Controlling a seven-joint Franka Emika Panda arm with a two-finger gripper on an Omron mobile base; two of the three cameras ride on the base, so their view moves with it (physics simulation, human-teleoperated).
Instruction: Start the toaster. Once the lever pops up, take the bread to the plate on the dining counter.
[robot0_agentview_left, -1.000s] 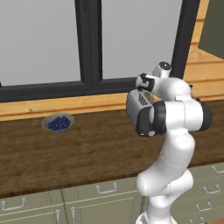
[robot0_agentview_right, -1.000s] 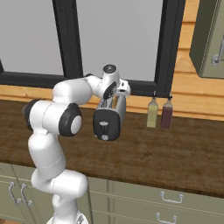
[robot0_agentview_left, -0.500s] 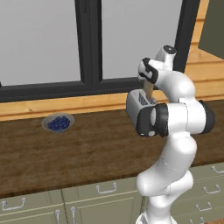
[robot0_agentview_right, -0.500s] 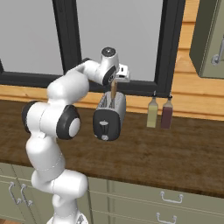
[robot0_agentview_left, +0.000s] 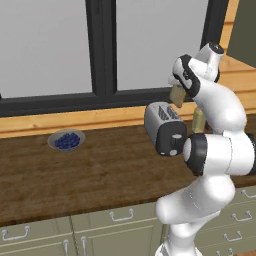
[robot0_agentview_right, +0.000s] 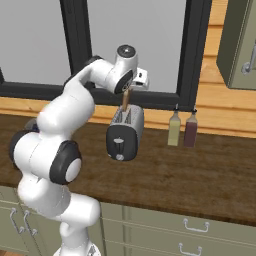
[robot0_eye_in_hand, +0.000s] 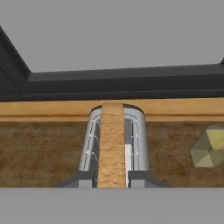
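The claw (robot0_eye_in_hand: 112, 181) is clamped on the bread (robot0_eye_in_hand: 111, 144), one dark tip on each flat face, the slice standing on edge between them. In the right base view the bread (robot0_agentview_right: 125, 99) hangs below the claw (robot0_agentview_right: 125, 95), its lower edge just above the toaster (robot0_agentview_right: 125, 134), clear of the slots as far as I can tell. From the left side the bread (robot0_agentview_left: 175, 95) shows at 1 o'clock from the toaster (robot0_agentview_left: 165, 128), up against the wrist.

Looking down along the claw, the toaster (robot0_eye_in_hand: 114, 144) sits straight beneath, its silver slots running toward 12 o'clock, where the window frame (robot0_eye_in_hand: 122, 83) crosses. A yellowish bottle (robot0_eye_in_hand: 209, 148) stands at 3 o'clock from it.

On the counter (robot0_agentview_right: 200, 170) that bottle (robot0_agentview_right: 174, 127) and a darker red one (robot0_agentview_right: 190, 129) stand side by side at 3 o'clock of the toaster. At 9 o'clock, well apart, rests a bowl (robot0_agentview_left: 66, 140) of blueberries
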